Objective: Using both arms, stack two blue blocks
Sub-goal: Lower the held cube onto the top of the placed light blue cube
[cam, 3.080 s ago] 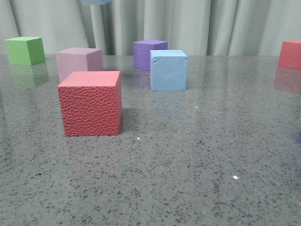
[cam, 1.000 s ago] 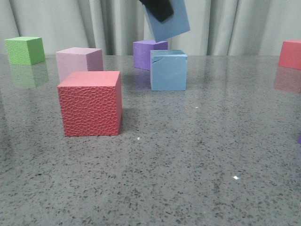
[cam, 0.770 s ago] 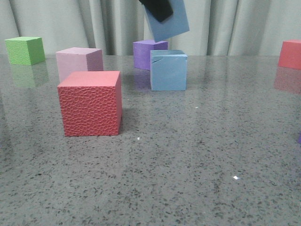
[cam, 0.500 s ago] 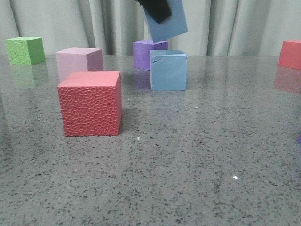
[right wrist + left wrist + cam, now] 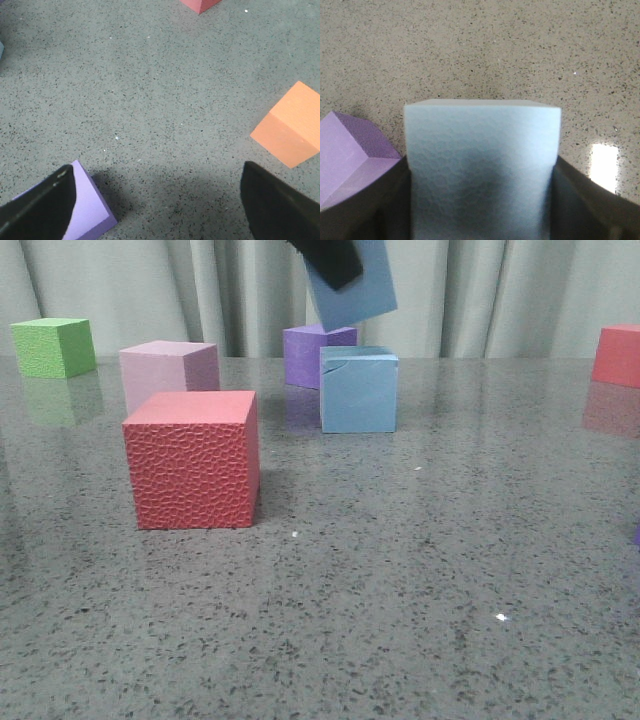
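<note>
My left fingers (image 5: 480, 200) clamp one blue block (image 5: 355, 290), tilted, above the cracked blue block (image 5: 358, 388) on the desk (image 5: 400, 590); released tilted, it may slide off; my right fingers (image 5: 155, 200) spread wide, empty.

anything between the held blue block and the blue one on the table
Nothing: in the front view, only air and curtain separate the held blue block from the resting blue block.

The speckled grey counter (image 5: 420, 580) carries a red cube (image 5: 192, 460) nearest, a pink cube (image 5: 167, 372) just behind it, a green cube (image 5: 54, 346) far left, a cracked blue block (image 5: 358, 390), a purple cube (image 5: 315, 353) behind that, and another red cube (image 5: 617, 355) far right.
</note>
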Controlling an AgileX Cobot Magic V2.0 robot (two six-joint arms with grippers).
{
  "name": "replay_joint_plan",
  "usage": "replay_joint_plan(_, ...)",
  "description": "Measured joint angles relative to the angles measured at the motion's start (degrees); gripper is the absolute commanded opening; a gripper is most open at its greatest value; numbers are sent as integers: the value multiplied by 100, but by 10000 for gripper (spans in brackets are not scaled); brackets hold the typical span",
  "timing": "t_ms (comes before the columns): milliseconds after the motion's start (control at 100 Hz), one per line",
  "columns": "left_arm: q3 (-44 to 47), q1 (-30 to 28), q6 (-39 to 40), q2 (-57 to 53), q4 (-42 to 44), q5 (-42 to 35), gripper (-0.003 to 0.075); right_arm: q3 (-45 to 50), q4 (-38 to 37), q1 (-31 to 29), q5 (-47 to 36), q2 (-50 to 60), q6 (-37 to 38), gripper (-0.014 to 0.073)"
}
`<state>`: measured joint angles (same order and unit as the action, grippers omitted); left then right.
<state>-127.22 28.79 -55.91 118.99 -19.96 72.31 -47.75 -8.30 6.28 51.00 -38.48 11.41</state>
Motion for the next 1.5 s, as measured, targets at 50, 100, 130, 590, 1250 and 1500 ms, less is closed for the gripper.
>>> replay_joint_plan(50, 0, 0, 0, 30, 0, 0, 245, 0, 0, 0, 0, 0, 0, 655)
replay_joint_plan(100, 0, 0, 0, 71, 0, 0, 245, 0, 0, 0, 0, 0, 0, 655)
replay_joint_plan(130, 0, 0, -11, 84, 0, 0, 245, 0, 0, 0, 0, 0, 0, 655)
replay_joint_plan(590, 0, 0, -97, 157, 4, 0, 245, 0, 0, 0, -43, 0, 0, 655)
replay_joint_plan(1250, 0, 0, -186, 157, 4, -10, 245, 0, 0, 0, -85, 0, 0, 655)
replay_joint_plan(1500, 0, 0, -186, 157, -18, -20, 245, 0, 0, 0, -85, 0, 0, 655)
